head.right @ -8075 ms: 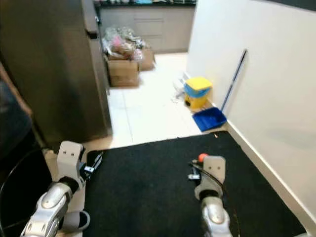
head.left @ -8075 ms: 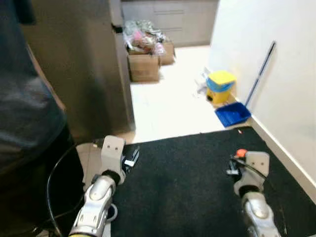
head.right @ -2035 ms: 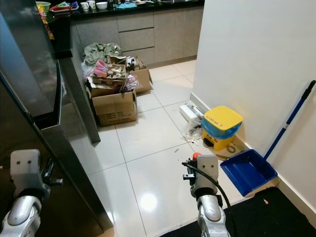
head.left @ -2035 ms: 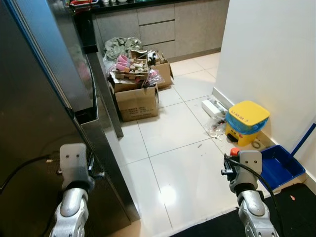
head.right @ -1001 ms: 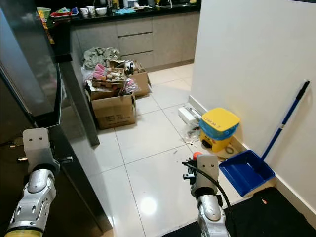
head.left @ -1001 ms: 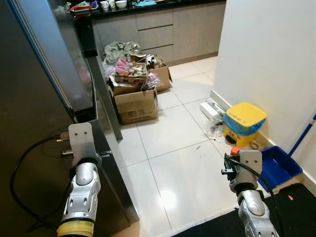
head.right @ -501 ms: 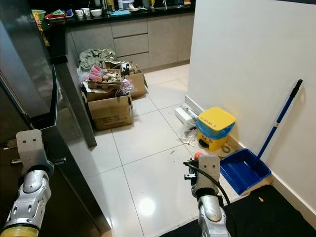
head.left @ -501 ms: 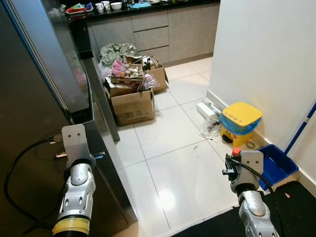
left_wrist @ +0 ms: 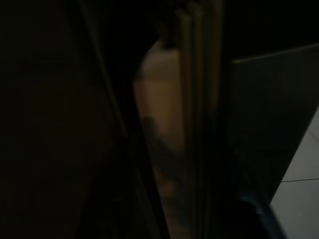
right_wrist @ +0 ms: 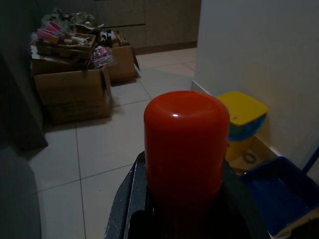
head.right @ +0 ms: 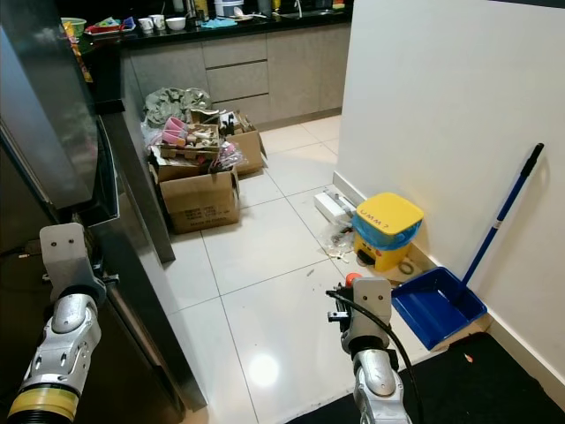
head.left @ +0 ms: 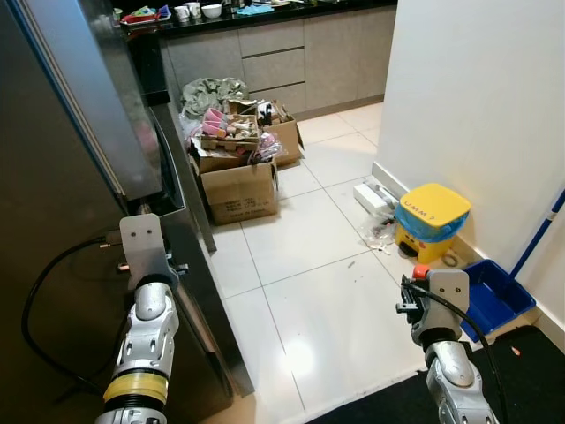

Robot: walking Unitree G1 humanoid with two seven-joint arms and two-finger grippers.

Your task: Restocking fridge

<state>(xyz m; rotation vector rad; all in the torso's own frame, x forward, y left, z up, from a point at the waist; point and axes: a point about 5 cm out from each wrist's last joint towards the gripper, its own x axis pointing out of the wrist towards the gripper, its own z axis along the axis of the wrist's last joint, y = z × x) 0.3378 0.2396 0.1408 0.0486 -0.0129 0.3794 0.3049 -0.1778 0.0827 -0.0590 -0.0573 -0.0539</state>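
Observation:
A tall dark steel fridge (head.left: 62, 265) fills the left side, and its door edge (head.left: 207, 291) runs down toward the floor. My left gripper (head.left: 179, 265) is raised against that door edge at about handle height; the left wrist view is very dark and shows a narrow pale strip (left_wrist: 159, 129) between dark panels. My right gripper (right_wrist: 182, 211) is held low over the tiles, shut on a red-capped container (right_wrist: 182, 144), whose red top (head.left: 421, 271) peeks above the wrist.
Cardboard boxes (head.left: 237, 181) full of clutter stand on the white tiles just beyond the fridge. A yellow bin (head.left: 433, 221), a blue dustpan (head.left: 493, 296) and its broom handle (head.left: 537, 240) line the right wall. A black mat edge (head.left: 521, 371) lies at the bottom right.
My left wrist has risen a little and moved closer to the fridge door edge. The right arm keeps its hold on the red-capped container and has not moved.

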